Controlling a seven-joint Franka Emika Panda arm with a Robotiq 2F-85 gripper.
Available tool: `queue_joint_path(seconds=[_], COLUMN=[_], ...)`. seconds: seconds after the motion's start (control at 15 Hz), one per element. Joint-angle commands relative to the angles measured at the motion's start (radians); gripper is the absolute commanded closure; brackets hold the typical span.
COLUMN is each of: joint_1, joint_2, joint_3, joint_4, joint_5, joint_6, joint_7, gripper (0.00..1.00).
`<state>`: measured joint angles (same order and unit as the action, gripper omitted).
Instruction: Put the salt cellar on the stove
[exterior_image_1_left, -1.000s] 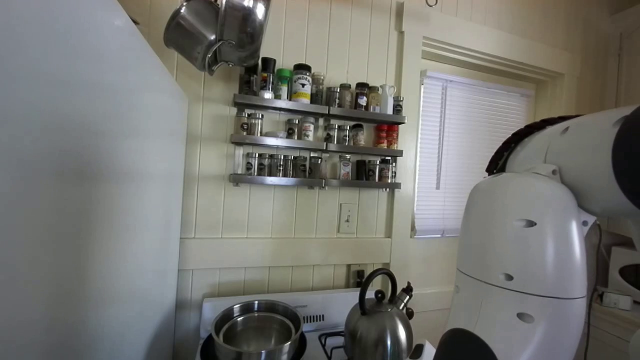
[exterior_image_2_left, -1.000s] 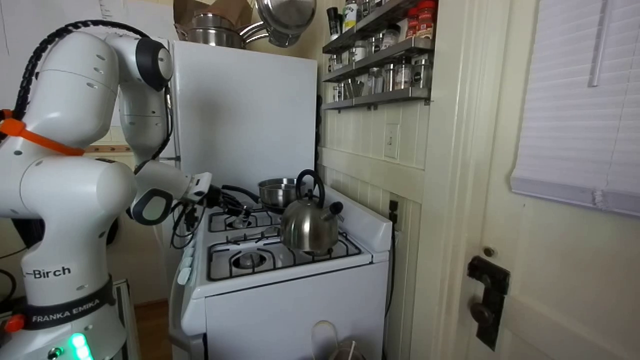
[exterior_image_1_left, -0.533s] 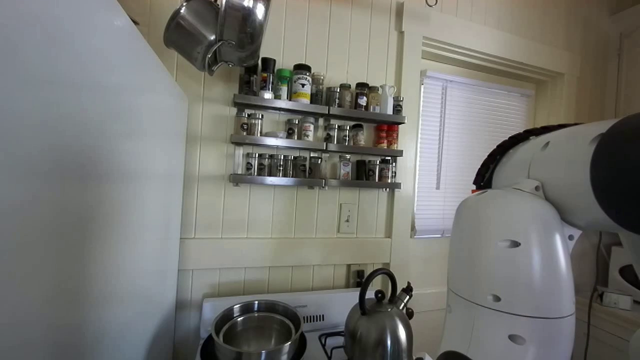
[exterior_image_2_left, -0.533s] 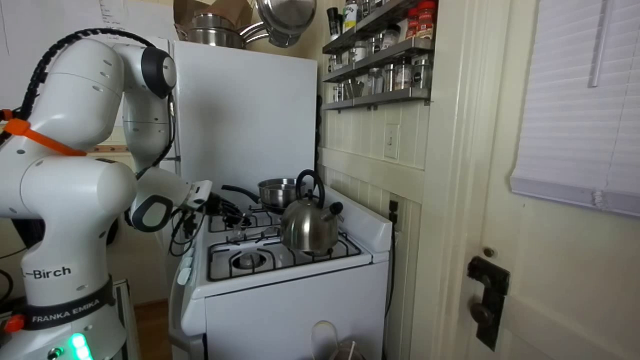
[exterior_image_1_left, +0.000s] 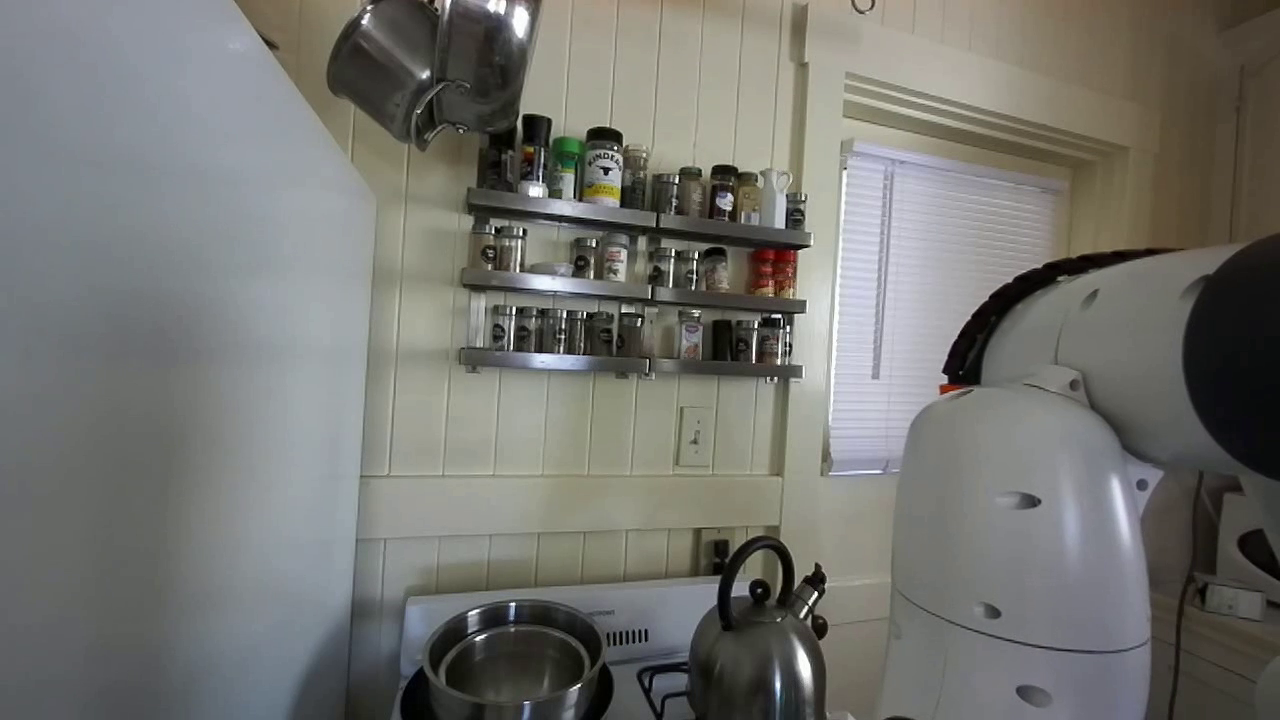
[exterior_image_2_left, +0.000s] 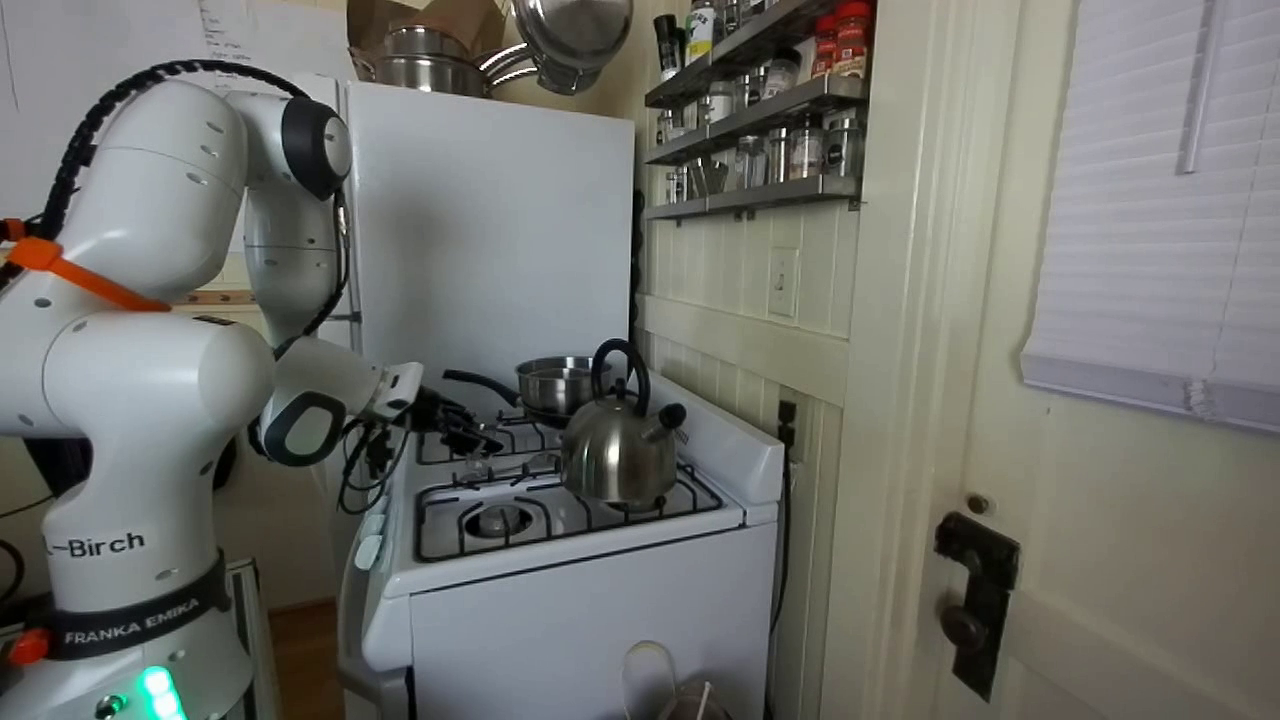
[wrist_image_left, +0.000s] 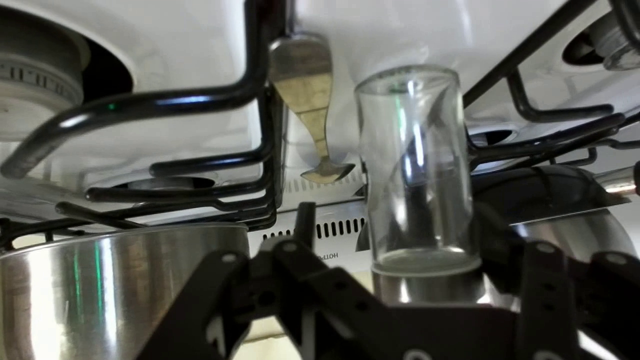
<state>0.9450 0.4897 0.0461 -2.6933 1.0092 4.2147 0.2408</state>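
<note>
The salt cellar (wrist_image_left: 417, 170) is a clear glass jar with a steel lid, upside down in the inverted wrist view. It appears to stand upright on the white top of the stove (wrist_image_left: 175, 30), between the burner grates. My gripper (wrist_image_left: 397, 230) surrounds its lid end with jaws apart. A clear gap separates one of the fingers (wrist_image_left: 304, 225) from the jar; the opposite one lies close beside the jar, and contact there cannot be told. In an exterior view the gripper (exterior_image_2_left: 492, 445) is low over the stove (exterior_image_2_left: 590, 610), with the small jar (exterior_image_2_left: 476, 466) beneath it.
A steel kettle (exterior_image_2_left: 620, 455) sits on the near grate, close to the gripper. Farther off is a steel pot (exterior_image_2_left: 555, 385) with a black handle (exterior_image_2_left: 480, 382). Between the grates lies a shiny metal utensil (wrist_image_left: 310, 90). Behind rises the back panel (exterior_image_1_left: 640, 600).
Over the last second the arm has come down, lowering the jar from just above to the stove top. The jaws now stand apart around it. During the latest half second the arm hardly moves.
</note>
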Motion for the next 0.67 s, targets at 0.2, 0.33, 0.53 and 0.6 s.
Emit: queue_joint_path(seconds=[0.2, 0.33, 0.53, 0.6], joint_1=[0.009, 0.016, -0.032, -0.035], joint_2=[0.028, 0.01, -0.099, -0.132], joint_3=[0.011, 0.019, 0.148, 0.183], joint_4=[0.004, 0.003, -0.009, -0.011], joint_5=[-0.013, -0.003, 0.11, 0.168], joint_6=[0.028, 0.024, -0.04, -0.057], joint_7=[0.029, 0.019, -0.054, -0.082], gripper=[0.0, 0.0, 0.0, 0.0])
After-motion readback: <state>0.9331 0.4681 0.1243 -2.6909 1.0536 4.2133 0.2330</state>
